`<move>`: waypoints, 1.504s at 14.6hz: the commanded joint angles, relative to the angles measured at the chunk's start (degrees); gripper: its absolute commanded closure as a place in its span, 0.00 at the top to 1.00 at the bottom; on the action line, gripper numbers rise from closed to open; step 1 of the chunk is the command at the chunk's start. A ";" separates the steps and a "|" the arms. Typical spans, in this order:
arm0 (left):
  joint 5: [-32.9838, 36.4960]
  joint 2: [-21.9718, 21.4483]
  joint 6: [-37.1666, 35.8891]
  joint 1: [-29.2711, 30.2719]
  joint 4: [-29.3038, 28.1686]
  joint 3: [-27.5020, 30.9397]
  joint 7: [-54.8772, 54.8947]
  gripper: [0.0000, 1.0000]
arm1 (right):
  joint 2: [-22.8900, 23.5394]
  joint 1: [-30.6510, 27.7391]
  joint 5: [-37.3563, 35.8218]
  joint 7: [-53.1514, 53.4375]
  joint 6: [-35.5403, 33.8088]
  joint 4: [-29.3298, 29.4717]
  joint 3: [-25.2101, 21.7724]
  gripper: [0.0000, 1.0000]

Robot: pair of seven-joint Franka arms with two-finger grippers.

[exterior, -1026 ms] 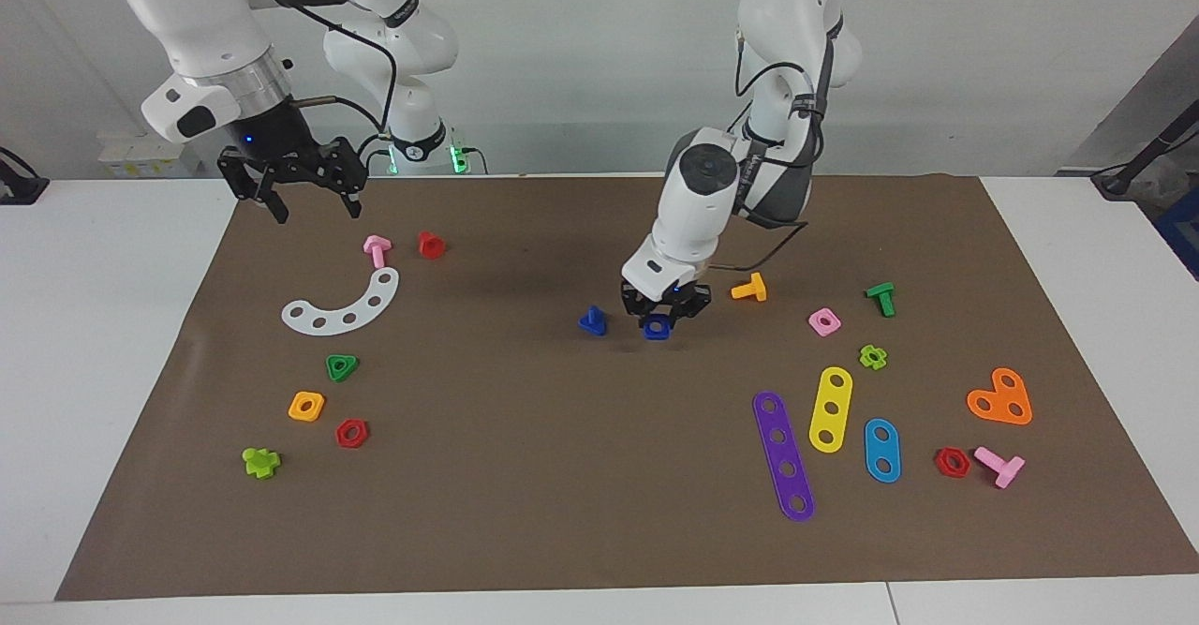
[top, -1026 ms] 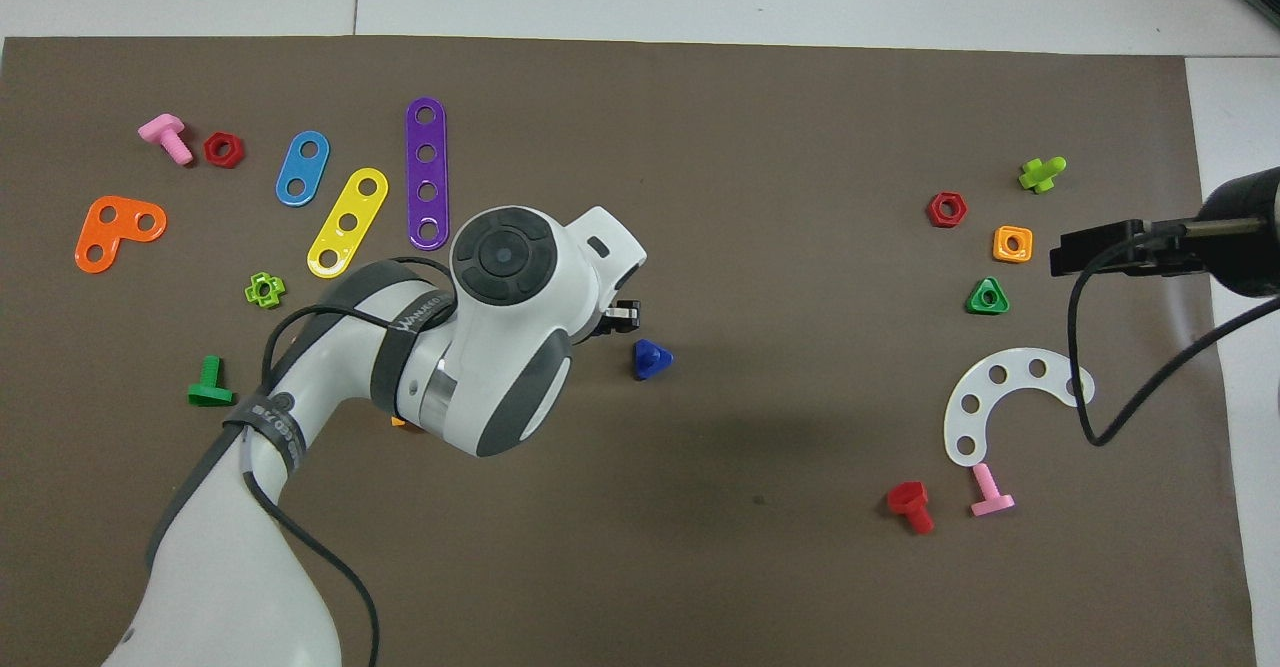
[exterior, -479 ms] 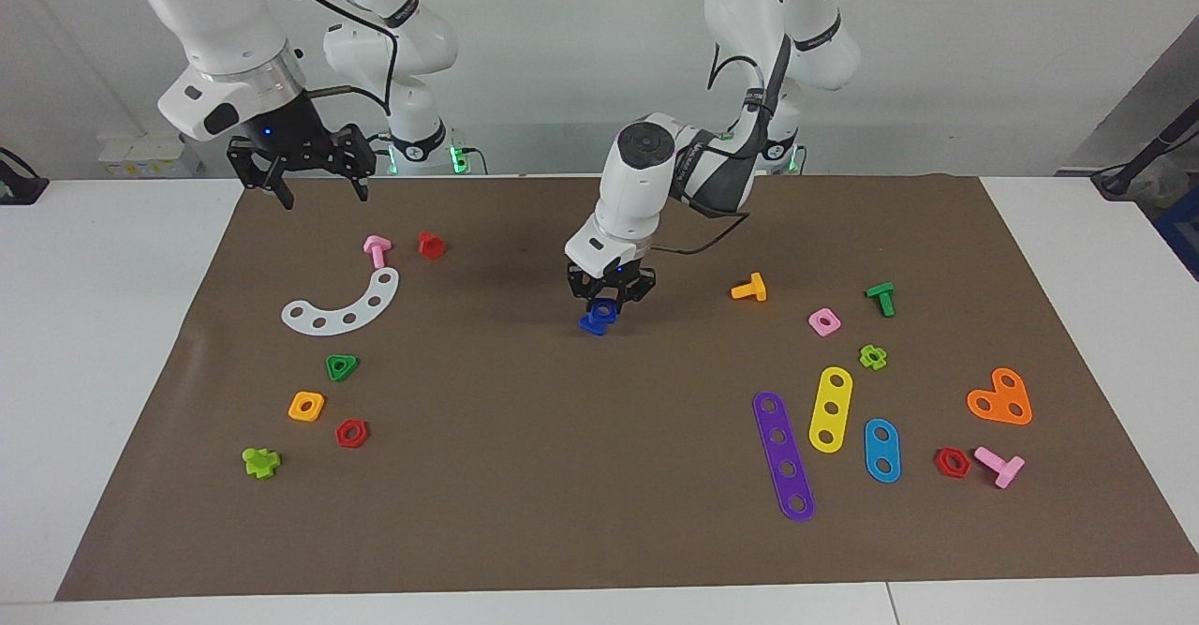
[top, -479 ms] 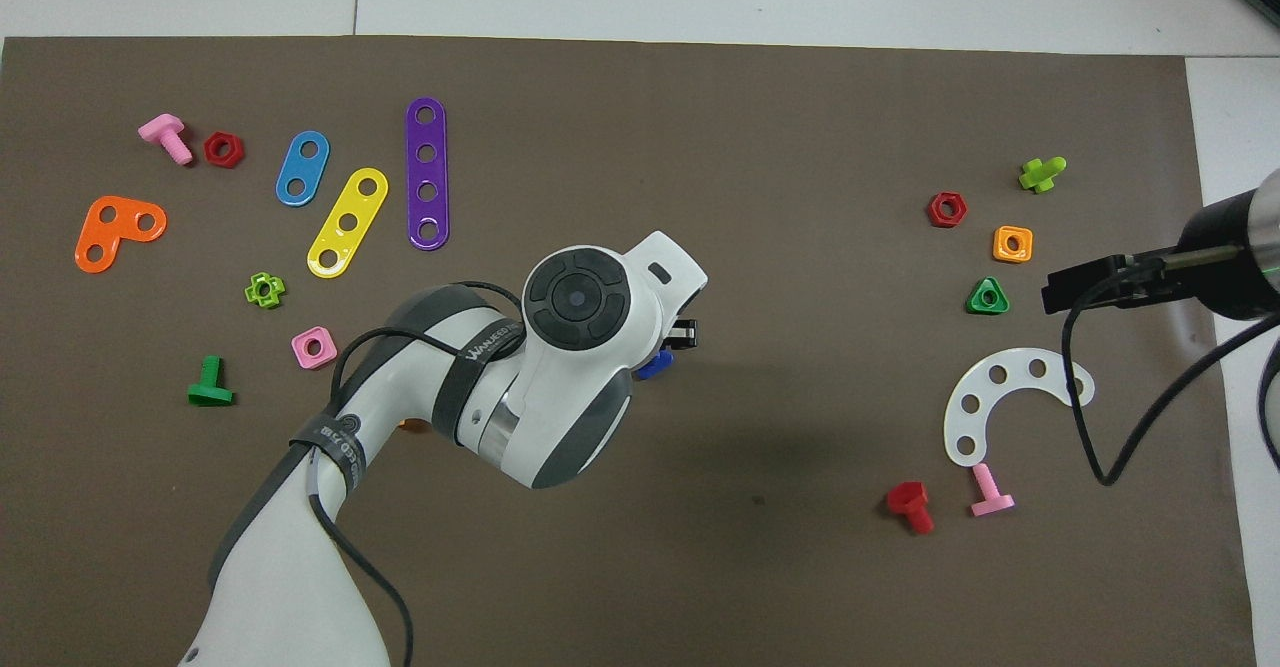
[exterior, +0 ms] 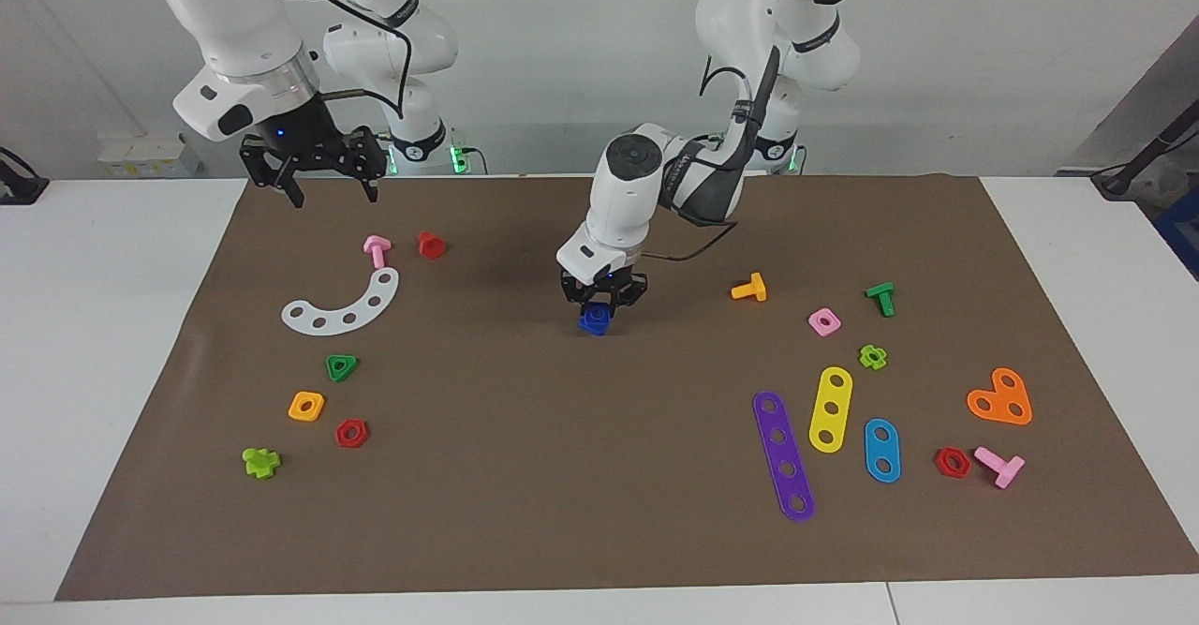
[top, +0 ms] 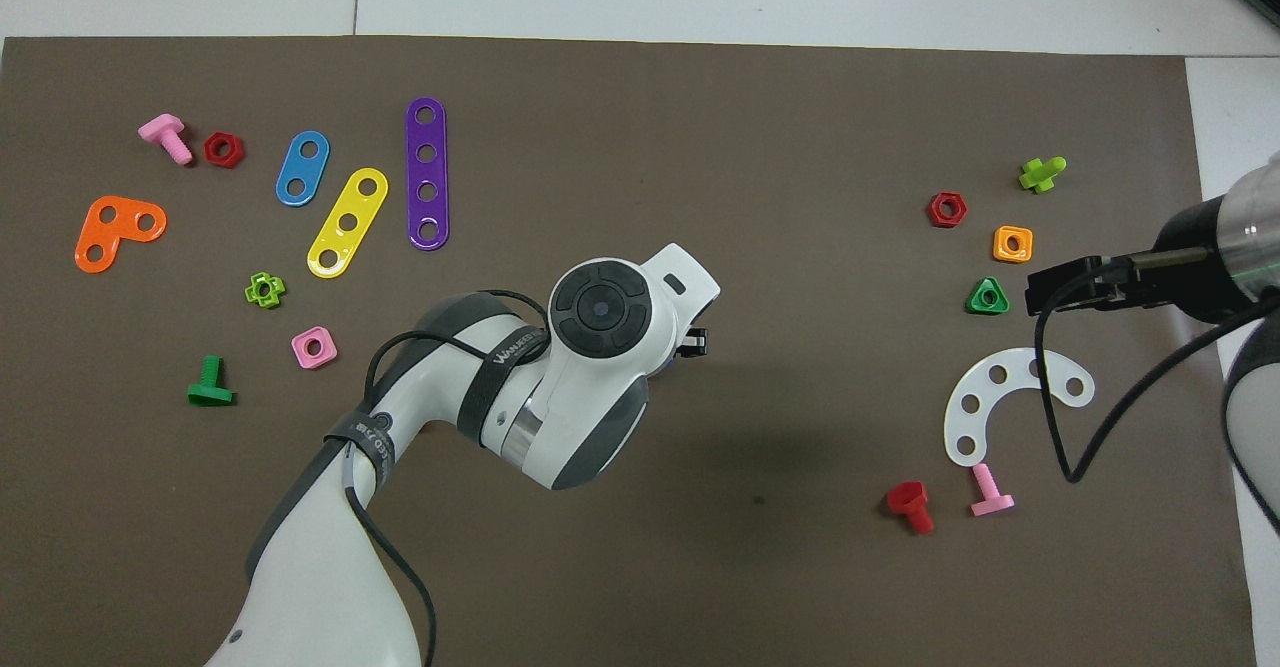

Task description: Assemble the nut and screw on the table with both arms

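The nut (exterior: 598, 310) sits between the fingertips of my left gripper (exterior: 600, 305), which is clamped shut on it near the middle of the mat (exterior: 562, 475). Directly under it, and touching or nearly touching, I see the screw (exterior: 593, 323) standing on the mat; the two blue pieces overlap so closely in the facing view that I cannot tell whether the nut is seated on the shaft or only held over it. In the overhead view the left arm's wrist covers both pieces, and only a bit of the gripper (top: 694, 343) pokes out past the white housing.

My right gripper (exterior: 327, 180) hangs in the air with its fingers spread wide and nothing between them, over the edge of the mat at the right arm's end of the table (exterior: 112, 325), well apart from the nut and screw. From overhead it shows as a dark bar (top: 1075, 282) beside the green triangle nut (top: 987, 297). That arm waits.

Below the right gripper on the mat lie a pink bolt (exterior: 377, 250), a red bolt (exterior: 431, 245) and a white curved strip (exterior: 345, 306). An orange bolt (exterior: 749, 288) lies toward the left arm's end from the held nut, apart from it.
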 commanded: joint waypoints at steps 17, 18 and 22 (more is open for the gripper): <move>-1.08 1.88 0.30 -1.27 1.97 1.49 -0.37 0.00 | -1.04 -0.01 -0.25 8.49 2.45 -1.69 0.29 1.00; -1.26 1.97 -1.63 -1.18 3.29 1.49 -0.46 0.00 | -1.04 -0.01 -0.34 8.41 2.45 -1.69 0.29 1.00; -1.26 3.03 -5.07 -1.18 6.64 1.58 -0.99 0.00 | -1.13 -0.01 -0.25 8.05 2.54 -1.69 0.29 1.00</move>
